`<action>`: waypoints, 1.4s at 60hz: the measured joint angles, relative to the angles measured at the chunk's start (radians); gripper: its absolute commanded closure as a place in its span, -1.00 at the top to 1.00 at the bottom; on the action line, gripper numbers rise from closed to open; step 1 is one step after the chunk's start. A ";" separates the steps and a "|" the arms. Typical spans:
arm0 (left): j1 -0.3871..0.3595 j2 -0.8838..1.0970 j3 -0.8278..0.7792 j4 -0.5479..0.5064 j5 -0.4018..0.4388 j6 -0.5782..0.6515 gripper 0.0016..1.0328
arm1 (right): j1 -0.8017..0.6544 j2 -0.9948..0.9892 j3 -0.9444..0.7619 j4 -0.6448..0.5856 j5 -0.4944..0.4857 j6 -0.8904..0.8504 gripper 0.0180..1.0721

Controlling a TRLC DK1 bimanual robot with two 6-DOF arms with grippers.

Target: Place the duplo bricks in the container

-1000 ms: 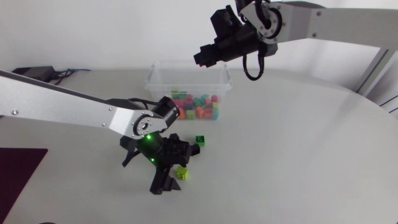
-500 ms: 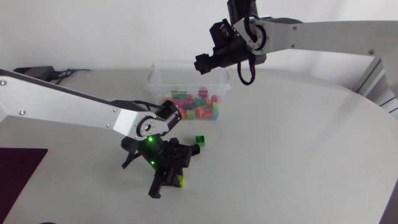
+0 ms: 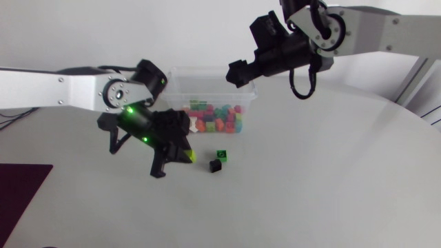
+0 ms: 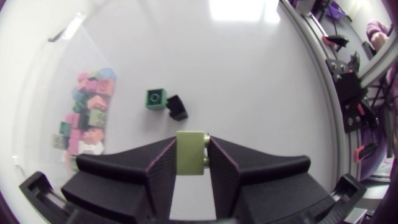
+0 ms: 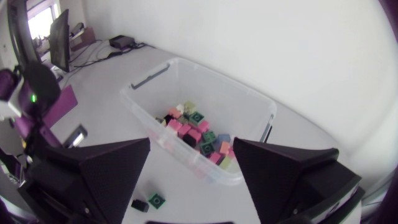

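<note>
My left gripper (image 3: 185,154) is shut on a yellow-green duplo brick (image 3: 191,157), held above the table in front of the clear plastic container (image 3: 171,85). In the left wrist view the brick (image 4: 191,153) sits clamped between both fingers. A green brick (image 3: 221,155) and a black brick (image 3: 215,166) lie together on the table, to the right of the left gripper (image 4: 191,140). The container holds several coloured bricks (image 3: 217,117). My right gripper (image 3: 238,71) hangs open above the container's right rear corner, with nothing between its fingers (image 5: 102,177).
A dark purple mat (image 3: 21,189) lies at the table's near left. The table's curved edge (image 3: 413,117) runs along the right. From the right wrist view the container (image 5: 144,102) is below, with the green brick (image 5: 157,200) near it.
My left gripper shut on the yellow-green brick and lifted it off the table, moving back toward the container. My right gripper opened and shifted slightly right.
</note>
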 measured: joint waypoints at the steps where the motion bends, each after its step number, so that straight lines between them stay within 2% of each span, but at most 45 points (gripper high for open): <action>1: 0.006 -0.003 0.012 0.000 0.004 -0.006 -0.57 | 0.000 -0.007 -0.012 -0.007 0.000 -0.001 0.85; 11: 0.062 -0.008 0.122 0.032 0.041 -0.083 -0.56 | 0.037 -0.019 -0.128 -0.061 0.016 -0.014 0.85; 27: 0.098 0.021 0.217 0.291 0.048 -0.345 -0.55 | 0.139 0.037 -0.165 -0.090 0.025 -0.009 0.85; 36: 0.120 0.069 0.278 0.373 0.045 -0.462 -0.55 | 0.164 0.094 -0.169 -0.110 0.027 0.010 0.85; 46: 0.143 0.119 0.320 0.458 0.016 -0.559 -0.54 | 0.189 0.145 -0.168 -0.143 0.027 0.028 0.85; 64: 0.156 0.199 0.349 0.580 -0.058 -0.657 -0.54 | 0.224 0.262 -0.108 -0.211 0.053 0.051 0.84; 75: 0.156 0.267 0.406 0.608 -0.106 -0.708 -0.50 | 0.245 0.330 -0.048 -0.252 0.069 0.063 0.84; 78: 0.156 0.284 0.423 0.612 -0.118 -0.720 -0.42 | 0.248 0.343 -0.034 -0.267 0.072 0.067 0.81; 81: 0.156 0.304 0.444 0.613 -0.136 -0.732 -0.19 | 0.250 0.356 -0.019 -0.279 0.072 0.070 0.79; 82: 0.156 0.310 0.450 0.614 -0.137 -0.737 0.08 | 0.250 0.359 -0.014 -0.282 0.073 0.070 0.79; 84: 0.157 0.320 0.462 0.615 -0.143 -0.746 0.43 | 0.250 0.369 -0.002 -0.292 0.072 0.073 0.78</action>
